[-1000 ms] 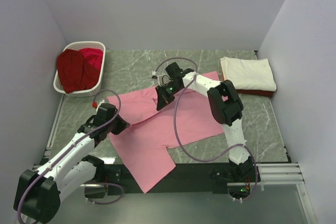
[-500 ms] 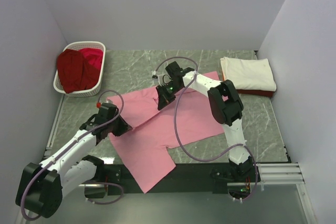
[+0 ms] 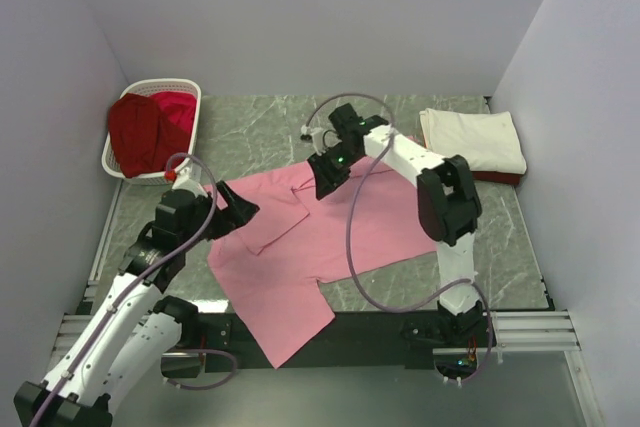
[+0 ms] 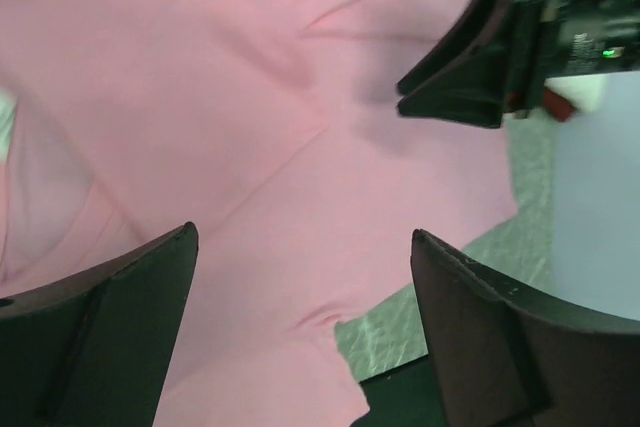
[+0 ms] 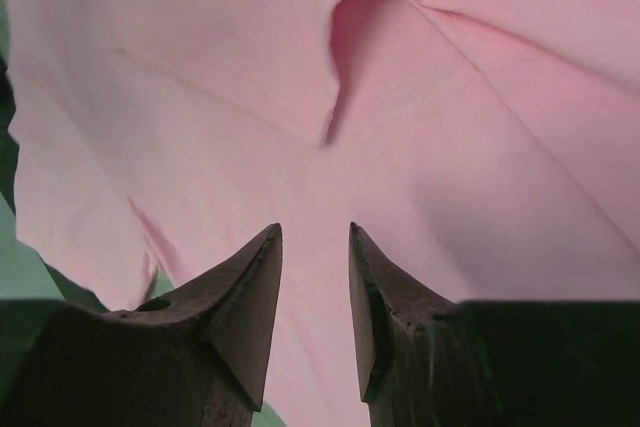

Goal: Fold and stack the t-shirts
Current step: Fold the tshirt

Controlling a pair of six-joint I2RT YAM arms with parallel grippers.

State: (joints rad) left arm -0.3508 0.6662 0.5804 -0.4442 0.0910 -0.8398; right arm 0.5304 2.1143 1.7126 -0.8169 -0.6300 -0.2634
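Observation:
A pink t-shirt [image 3: 330, 237] lies spread on the marble table, one end hanging over the near edge. My left gripper [image 3: 241, 211] hovers over the shirt's left side, wide open and empty [image 4: 303, 232]. Over the shirt's far edge my right gripper [image 3: 322, 183] stands partly open, with only pink cloth below its tips [image 5: 313, 229]. In the left wrist view the right gripper [image 4: 470, 72] shows above the shirt [image 4: 200, 97]. A folded cream-white t-shirt [image 3: 472, 139] rests on a dark red one [image 3: 497, 178] at the far right.
A white slatted basket [image 3: 190, 87] at the far left holds dark red and crimson t-shirts [image 3: 150, 132]. Grey walls close in the left, back and right sides. A black strip [image 3: 380, 322] runs along the table's near edge.
Both grippers have opened and let go of the pink shirt. The left gripper has moved up; the right gripper has shifted slightly right. The shirt's left flap now lies folded over.

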